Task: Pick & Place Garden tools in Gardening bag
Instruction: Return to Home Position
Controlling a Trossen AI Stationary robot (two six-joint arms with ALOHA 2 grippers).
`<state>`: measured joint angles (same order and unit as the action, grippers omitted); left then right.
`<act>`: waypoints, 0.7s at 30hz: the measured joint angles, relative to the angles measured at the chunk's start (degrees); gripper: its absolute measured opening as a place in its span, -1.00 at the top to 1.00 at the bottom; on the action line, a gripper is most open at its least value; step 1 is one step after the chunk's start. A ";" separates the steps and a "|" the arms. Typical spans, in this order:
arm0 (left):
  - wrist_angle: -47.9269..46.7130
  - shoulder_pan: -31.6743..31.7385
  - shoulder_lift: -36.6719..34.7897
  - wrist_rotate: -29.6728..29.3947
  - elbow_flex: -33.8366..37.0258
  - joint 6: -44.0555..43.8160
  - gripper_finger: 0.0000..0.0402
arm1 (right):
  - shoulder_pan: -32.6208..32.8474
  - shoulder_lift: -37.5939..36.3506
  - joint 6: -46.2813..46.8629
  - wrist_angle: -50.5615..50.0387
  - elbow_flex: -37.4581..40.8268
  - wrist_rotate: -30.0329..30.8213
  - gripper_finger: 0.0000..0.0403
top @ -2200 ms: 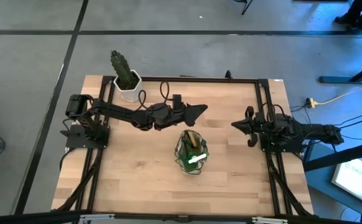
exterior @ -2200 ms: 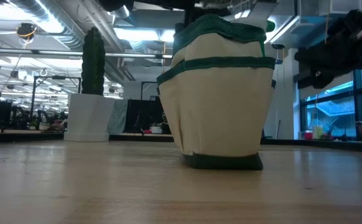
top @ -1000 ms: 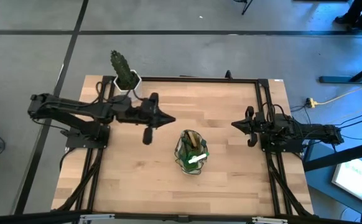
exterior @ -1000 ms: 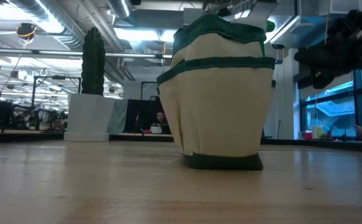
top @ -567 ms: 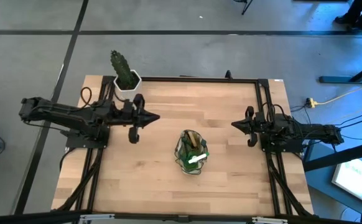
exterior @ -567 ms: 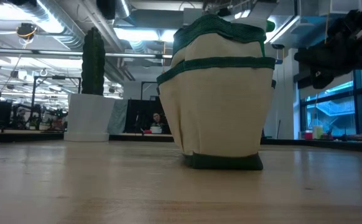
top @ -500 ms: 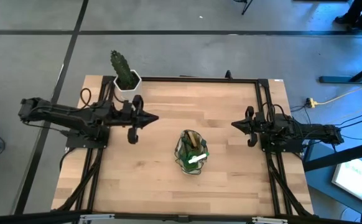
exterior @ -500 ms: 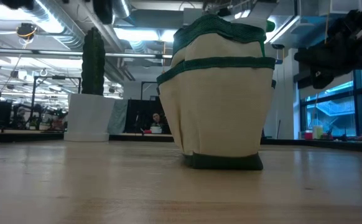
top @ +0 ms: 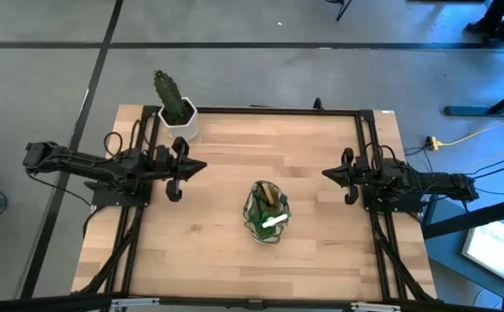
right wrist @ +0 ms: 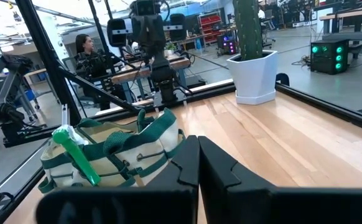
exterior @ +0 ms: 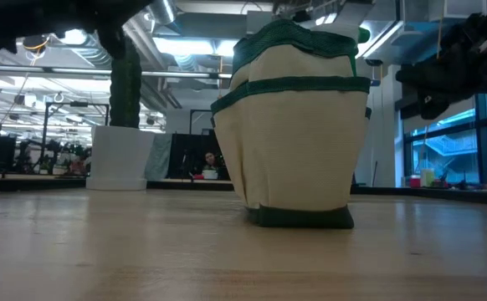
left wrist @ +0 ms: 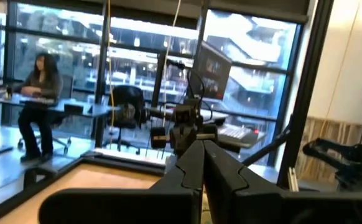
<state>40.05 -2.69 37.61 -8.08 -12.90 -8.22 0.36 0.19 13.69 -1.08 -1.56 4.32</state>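
You find the gardening bag upright on the worktop, garden tools inside; left claw and right claw — both pinched together, empty — sit at their own sides, evidently nothing left to fetch.

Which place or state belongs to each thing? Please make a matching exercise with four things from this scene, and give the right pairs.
1. gardening bag
2. cactus
3. left gripper
4. right gripper

A. shut, above the table's right side
B. in a white pot at a corner on the left arm's side
C. mid-table, with a green tool sticking out
D. shut, above the left side, near the pot

Pairs: 1-C, 2-B, 3-D, 4-A
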 joint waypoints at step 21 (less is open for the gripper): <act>-12.14 0.05 -19.26 1.16 8.89 2.79 0.99 | 0.00 0.00 0.00 0.00 0.00 0.02 0.99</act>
<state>27.91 -2.64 18.35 -6.92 -4.01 -5.44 0.36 0.19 13.69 -1.08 -1.56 4.34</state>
